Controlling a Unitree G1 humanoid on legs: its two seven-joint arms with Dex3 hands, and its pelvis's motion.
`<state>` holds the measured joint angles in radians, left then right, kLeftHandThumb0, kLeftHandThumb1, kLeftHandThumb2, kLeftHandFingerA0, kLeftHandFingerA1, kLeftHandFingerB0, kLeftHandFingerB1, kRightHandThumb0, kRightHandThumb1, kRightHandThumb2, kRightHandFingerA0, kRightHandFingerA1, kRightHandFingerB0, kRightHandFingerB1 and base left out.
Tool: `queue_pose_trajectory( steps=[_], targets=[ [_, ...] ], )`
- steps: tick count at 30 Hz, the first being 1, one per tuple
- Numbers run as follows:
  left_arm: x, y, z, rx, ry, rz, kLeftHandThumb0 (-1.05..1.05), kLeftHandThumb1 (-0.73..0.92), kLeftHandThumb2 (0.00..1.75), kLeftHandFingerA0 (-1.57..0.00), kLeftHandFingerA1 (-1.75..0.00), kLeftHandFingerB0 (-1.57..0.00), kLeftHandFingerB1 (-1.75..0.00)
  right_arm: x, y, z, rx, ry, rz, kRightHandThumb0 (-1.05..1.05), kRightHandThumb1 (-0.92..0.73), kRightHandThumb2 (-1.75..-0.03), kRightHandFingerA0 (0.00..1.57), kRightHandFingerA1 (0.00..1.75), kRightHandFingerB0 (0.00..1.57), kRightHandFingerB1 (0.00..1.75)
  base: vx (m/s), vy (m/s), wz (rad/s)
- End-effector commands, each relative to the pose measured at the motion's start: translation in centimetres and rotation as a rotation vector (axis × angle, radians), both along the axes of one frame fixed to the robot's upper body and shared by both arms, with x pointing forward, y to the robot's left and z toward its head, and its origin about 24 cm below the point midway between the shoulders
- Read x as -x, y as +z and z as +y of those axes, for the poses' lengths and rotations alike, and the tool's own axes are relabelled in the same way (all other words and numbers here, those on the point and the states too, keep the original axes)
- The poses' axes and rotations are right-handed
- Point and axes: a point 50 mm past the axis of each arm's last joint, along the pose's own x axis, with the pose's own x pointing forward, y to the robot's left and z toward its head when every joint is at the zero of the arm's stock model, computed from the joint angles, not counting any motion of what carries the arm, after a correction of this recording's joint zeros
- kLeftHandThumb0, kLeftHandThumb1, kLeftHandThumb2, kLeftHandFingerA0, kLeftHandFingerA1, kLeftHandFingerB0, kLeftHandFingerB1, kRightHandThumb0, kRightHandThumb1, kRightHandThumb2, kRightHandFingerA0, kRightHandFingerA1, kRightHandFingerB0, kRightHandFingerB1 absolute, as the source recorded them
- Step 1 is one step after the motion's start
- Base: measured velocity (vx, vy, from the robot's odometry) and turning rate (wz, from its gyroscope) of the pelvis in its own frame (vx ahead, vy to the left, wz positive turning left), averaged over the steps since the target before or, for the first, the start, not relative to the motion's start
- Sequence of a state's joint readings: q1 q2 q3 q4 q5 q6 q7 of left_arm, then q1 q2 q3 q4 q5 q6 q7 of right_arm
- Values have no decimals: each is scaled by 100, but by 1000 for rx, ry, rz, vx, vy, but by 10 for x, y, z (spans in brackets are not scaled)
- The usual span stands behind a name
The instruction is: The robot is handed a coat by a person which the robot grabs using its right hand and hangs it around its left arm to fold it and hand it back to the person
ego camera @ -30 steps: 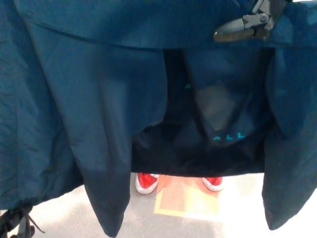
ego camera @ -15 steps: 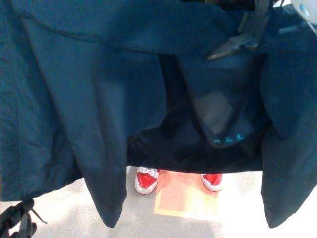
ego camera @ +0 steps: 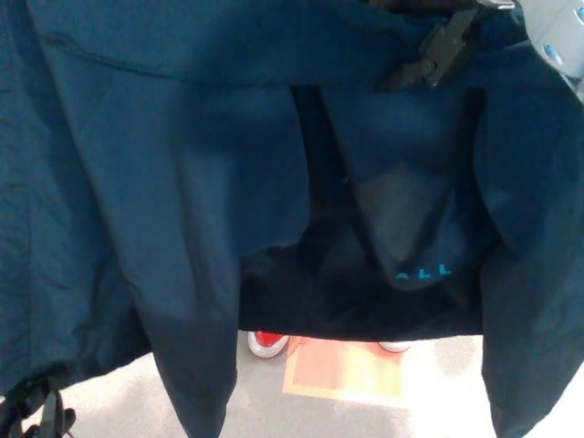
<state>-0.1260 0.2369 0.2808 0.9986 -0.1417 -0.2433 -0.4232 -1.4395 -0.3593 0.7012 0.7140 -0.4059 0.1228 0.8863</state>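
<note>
1. Since a second ago: the coat (ego camera: 182, 182) has sagged. Its teal lettering (ego camera: 422, 273) sits lower, and the dark hem now covers most of the red shoes (ego camera: 267, 342). Earlier both toes showed whole; only slivers peek out now.
2. The right hand (ego camera: 440, 47) has swung. It lay near level before and now slants from upper right down to lower left.
3. The floor marks sit about where they were, so it is the coat and hand that moved, not the camera.
4. The coat is dark blue and fills nearly the whole frame, hanging from the top edge. A broad panel hangs at left and centre, and another fold hangs down the right side.
5. Between them is a darker inner layer carrying the lettering.
6. The right hand is black, blurred and partly cut by the frame. It lies against the top fold of the coat. Cannot tell whether it has hold of the cloth.
7. A pale grey arm shell (ego camera: 557, 32) is in the top right corner, just beside the hand.
8. The black left hand shows at bottom left by the coat's edge.
9. The floor (ego camera: 438, 401) below is pale grey. An orange square (ego camera: 347, 370) lies on it between the shoes, its top edge under the hem.
</note>
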Motion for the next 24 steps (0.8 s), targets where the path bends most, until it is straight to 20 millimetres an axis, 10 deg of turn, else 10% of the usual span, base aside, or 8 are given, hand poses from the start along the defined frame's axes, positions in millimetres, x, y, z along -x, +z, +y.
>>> queue_pose_trajectory(
  steps=[1, 2, 5, 7, 8, 12, 21, 24],
  targets=[
    [5, 2, 7, -5, 15, -2, -73, 75, 107, -14, -48, 0, -37, -13, -23, -15, -371, -14, -615, -30, -90, -66, 82, 121, 73, 82, 0, 0, 0],
    [5, 2, 6, -6, 14, -2, -69, 92, 70, -15, -33, -9, -28, -13, -19, -16, -388, -30, -629, -33, -88, -69, 83, 133, 71, 94, 0, 0, 0],
    [2, 4, 5, 17, 17, -19, -72, 77, 100, -10, -43, -5, -37, -16, -5, -19, -412, -64, -656, -33, -91, -67, 84, 74, 71, 63, 0, 0, 0],
    [1, 5, 5, 30, 20, -30, -35, 59, 113, 0, -47, 0, -48, -18, 11, -20, -443, -99, -678, -33, -90, -66, 69, 135, 60, 92, 0, 0, 0],
    [1, 6, 4, 34, 18, -33, -35, 59, 112, 0, -47, 0, -47, -19, 20, -20, -454, -118, -685, -34, -88, -66, 71, 87, 62, 57, 0, 0, 0],
    [0, 9, 2, 49, -28, -49, -34, 60, 113, 0, -47, 0, -48, -17, 45, -21, -442, -87, -785, -31, -85, -65, 92, 73, 79, 59, 0, 0, 0],
    [2, 12, 0, 92, -54, -86, -35, 57, 111, -1, -47, -1, -47, -5, 100, -8, -559, -94, -985, -17, -72, -62, 78, 165, 62, 146, 0, 0, 0],
    [1, 13, -1, 79, -57, -88, -66, 89, 66, -25, -33, -18, -31, -1, 111, -4, -644, -99, -1058, -30, -79, -67, 80, 164, 68, 144, 0, 0, 0]
  ],
)
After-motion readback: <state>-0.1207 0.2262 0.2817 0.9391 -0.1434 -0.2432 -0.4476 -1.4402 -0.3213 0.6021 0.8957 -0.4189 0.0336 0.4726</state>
